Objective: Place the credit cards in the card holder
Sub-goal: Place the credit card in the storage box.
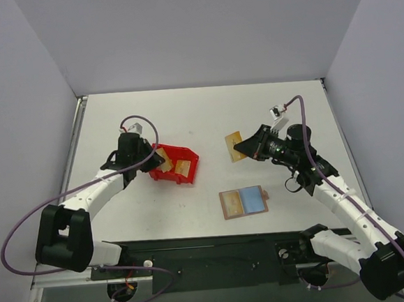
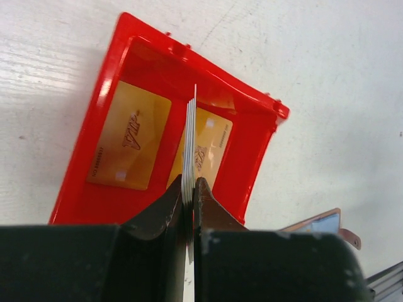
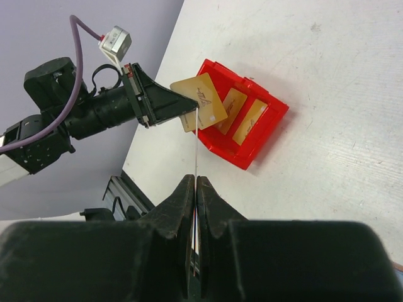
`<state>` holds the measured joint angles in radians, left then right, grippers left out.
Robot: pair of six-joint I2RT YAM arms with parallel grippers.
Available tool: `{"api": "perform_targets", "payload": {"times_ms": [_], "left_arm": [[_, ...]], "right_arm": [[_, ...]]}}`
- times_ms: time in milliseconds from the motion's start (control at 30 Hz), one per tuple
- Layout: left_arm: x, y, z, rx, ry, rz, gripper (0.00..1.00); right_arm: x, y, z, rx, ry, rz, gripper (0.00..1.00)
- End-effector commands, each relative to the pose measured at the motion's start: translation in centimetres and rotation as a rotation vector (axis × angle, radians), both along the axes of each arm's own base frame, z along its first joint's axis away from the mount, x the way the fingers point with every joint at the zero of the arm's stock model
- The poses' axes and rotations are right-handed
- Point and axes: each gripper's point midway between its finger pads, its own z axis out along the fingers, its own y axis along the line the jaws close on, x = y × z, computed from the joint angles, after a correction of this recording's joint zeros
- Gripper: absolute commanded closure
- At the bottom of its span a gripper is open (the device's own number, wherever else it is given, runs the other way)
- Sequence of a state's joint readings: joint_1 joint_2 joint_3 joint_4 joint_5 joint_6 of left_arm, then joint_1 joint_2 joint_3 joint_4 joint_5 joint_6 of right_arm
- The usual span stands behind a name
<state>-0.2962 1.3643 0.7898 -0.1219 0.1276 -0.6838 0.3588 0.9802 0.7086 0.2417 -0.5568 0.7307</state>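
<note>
White table seen from above, with two arms reaching in from the near edge. Left of centre, a red bin, and just over its left side the left gripper. Jaws closed tight on a thin stack of cards, held tilted above the bin. In the left wrist view only the pale edges of the stack, perhaps four or five cards, too fine to count with any certainty. Flat on the floor of the bin, side by side, two more cards, gold faces up.

To the right and well apart from the bin, the right gripper, held over the table. Jaws shut on a single card, gold, tilted, sticking out toward the left. From its own wrist camera, that card edge-on as a thin line between the fingertips.

Nearer the arms' bases, between the two arms, the wallet, lying open and flat on the table. Tan half on the left, light blue half on the right, small clasp tab at its right edge. Well apart from both grippers.
</note>
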Motion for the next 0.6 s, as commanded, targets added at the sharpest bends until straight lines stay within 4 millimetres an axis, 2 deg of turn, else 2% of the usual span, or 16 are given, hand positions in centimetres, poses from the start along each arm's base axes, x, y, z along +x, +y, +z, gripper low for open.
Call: {"api": "perform_targets", "payload": {"times_ms": [0,100,200,300,333,400,433,567], "left_arm": [[1.7,0.8,0.8,0.04,-0.035,0.023,1.0],[1.8,0.7,0.4,0.039,-0.02,0.016,0.95],[2.0,0.7,0.6,0.041,-0.026,0.018,0.77],[2.1,0.5,1.6,0.031,-0.05,0.012,0.64],[2.2,0.5,2.0,0.027,-0.06,0.012,0.51],[2.4,0.3,3.1,0.021,-0.085,0.003,0.42],[2.6,0.3,3.9,0.02,-0.104,0.004,0.39],[2.5,0.3,6.1,0.015,-0.137,-0.002,0.36]], "right_arm": [[0.5,0.3,2.3,0.017,-0.076,0.022,1.0],[0.6,0.2,2.2,0.01,-0.077,0.023,1.0],[0.6,0.3,2.0,0.007,-0.07,0.025,1.0],[0.6,0.3,1.8,0.006,-0.064,0.028,1.0],[0.6,0.3,1.8,0.006,-0.066,0.028,1.0],[0.6,0.4,1.7,0.005,-0.061,0.033,1.0],[0.6,0.4,1.7,0.006,-0.063,0.031,1.0],[0.7,0.5,1.6,0.011,-0.054,0.034,1.0]]}}
